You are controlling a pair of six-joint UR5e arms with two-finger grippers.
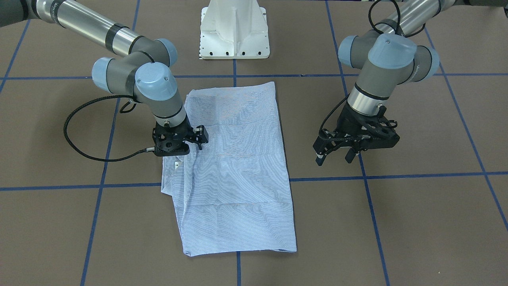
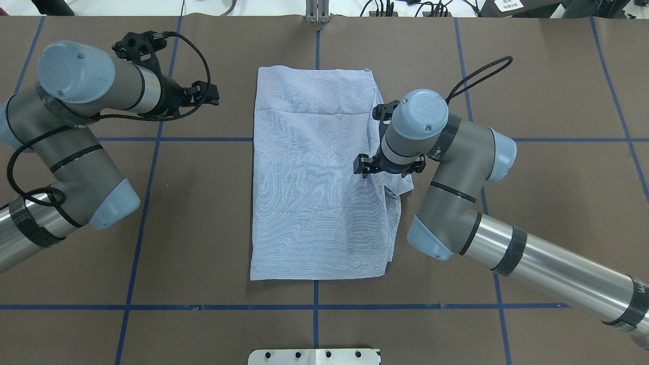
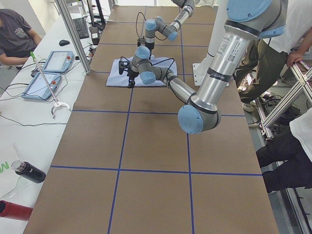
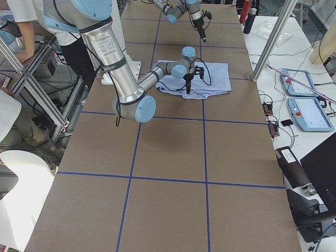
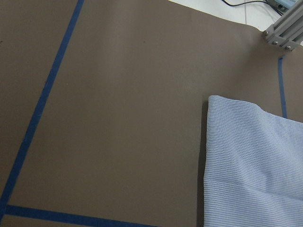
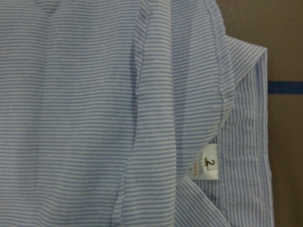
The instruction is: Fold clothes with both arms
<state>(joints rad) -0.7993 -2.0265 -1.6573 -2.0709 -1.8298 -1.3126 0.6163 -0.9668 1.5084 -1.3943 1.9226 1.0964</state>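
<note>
**Q:** Grippers: how does each one stand?

**A:** Left gripper (image 1: 334,157): fingers apart, hanging above bare table (image 1: 416,222), beside the shirt (image 1: 234,171) and not touching it. Right gripper (image 1: 200,140): low over the shirt's collar-side edge. Its fingers are apart.

**Q:** What lies around them, from the operators' side towards the robot?

**A:** One shirt, folded to a long rectangle, lies flat at the table's middle, across the blue tape lines (image 1: 397,175). Its collar bunches out at the edge on the robot's right, and one size label (image 6: 208,163) shows there. Two arms flank it. The left arm (image 2: 76,152) is off to its side, and the right arm (image 2: 456,203) hides part of the bunched edge from overhead. Beyond the shirt stands one white base (image 1: 234,29). On the side bench (image 3: 29,131) are two tablets (image 3: 59,61) (image 3: 41,86), two bottles (image 3: 28,171) (image 3: 13,209) and one keyboard (image 3: 80,27).
</note>
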